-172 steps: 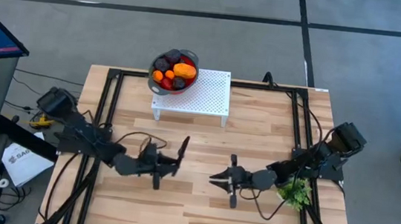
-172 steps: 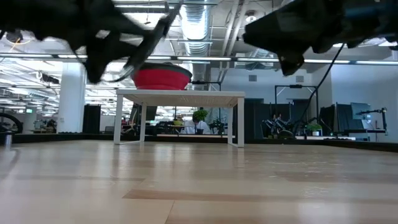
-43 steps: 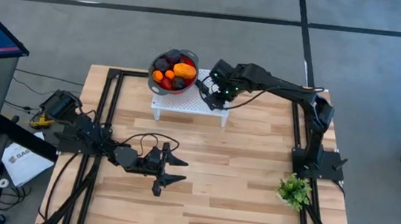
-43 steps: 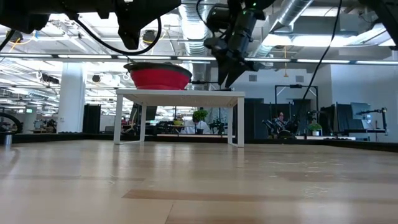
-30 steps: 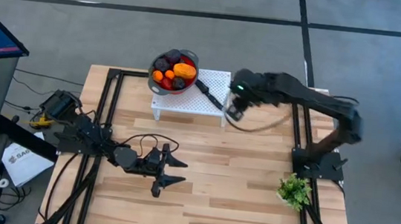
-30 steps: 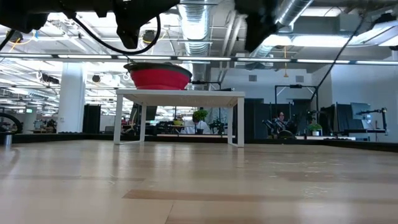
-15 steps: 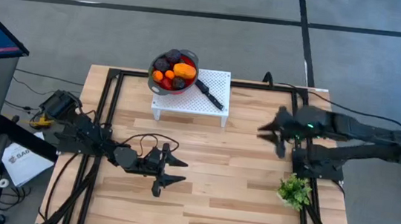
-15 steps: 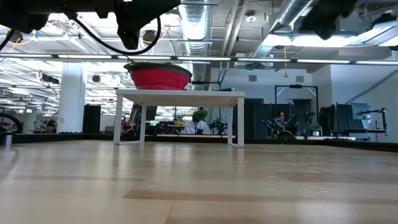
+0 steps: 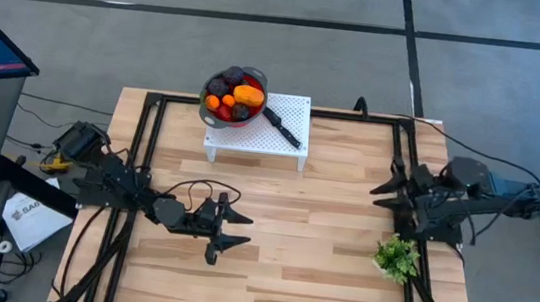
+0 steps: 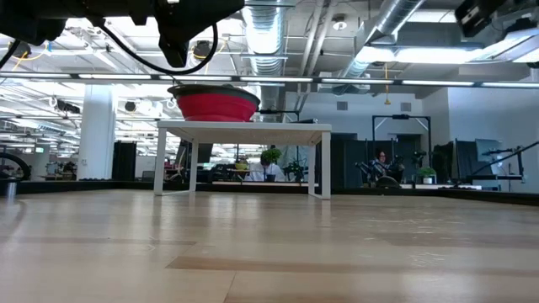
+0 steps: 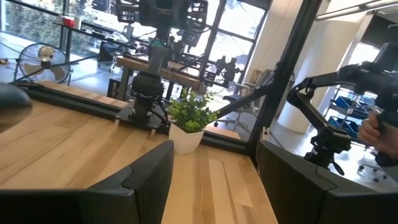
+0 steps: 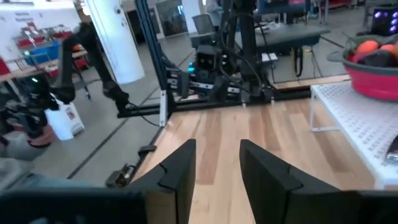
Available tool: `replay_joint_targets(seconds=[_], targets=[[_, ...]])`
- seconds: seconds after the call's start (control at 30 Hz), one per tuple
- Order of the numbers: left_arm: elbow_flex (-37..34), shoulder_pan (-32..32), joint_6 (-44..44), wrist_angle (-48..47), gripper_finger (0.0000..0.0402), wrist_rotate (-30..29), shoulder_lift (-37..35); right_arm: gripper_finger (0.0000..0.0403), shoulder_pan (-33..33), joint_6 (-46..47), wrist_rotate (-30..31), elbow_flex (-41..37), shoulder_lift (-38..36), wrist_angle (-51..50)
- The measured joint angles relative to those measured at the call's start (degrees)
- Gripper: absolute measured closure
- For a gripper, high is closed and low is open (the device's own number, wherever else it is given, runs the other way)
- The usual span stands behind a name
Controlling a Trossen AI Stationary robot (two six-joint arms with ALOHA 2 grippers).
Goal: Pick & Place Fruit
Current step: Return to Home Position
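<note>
The fruit [image 9: 233, 95] lies heaped in a red bowl with a grey rim [image 9: 205, 104]: dark round pieces, red ones, small orange balls and an oblong orange-yellow piece. The bowl [image 10: 215, 105] stands on the left end of a white perforated stand [image 9: 290, 108]; its rim with fruit [image 12: 373, 53] shows in the right wrist view. My left gripper [image 9: 229, 227] hovers open over the table's middle, well nearer than the stand. My right gripper [image 9: 387, 188] is open near the table's right edge, pointing left, with nothing between its fingers [image 12: 216, 171].
A dark slender object [image 9: 282, 127] lies slantwise on the stand, right of the bowl. A green leafy sprig [image 9: 397, 257] stands near the right edge, nearer than my right gripper. A black frame rail [image 9: 160, 99] runs around the table. Bare wood lies between the grippers.
My right gripper has drawn back from the stand's right end toward the table's right edge and a little toward the near edge. The dark slender object has stayed where it lay on the stand. The bowl and fruit have not moved.
</note>
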Motion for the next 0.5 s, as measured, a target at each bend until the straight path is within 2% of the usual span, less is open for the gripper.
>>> replay_joint_targets(seconds=[0.1, 0.23, 0.5], targets=[[0.0, 0.0, 0.0, 0.0, 0.0179, 0.0, 0.0, 0.0285, 0.2, -4.8, 0.0, 0.0, -1.7, -0.2], [0.0, 0.0, 0.1, 0.0, 0.0179, 0.0, 0.0, 0.0285, -0.5, -7.4, 0.0, -2.9, -4.5, 4.7], [0.0, 0.0, 0.2, 0.0, 0.0179, 0.0, 0.0, 0.0285, -4.2, -10.3, 1.7, -18.8, -10.0, 23.4]])
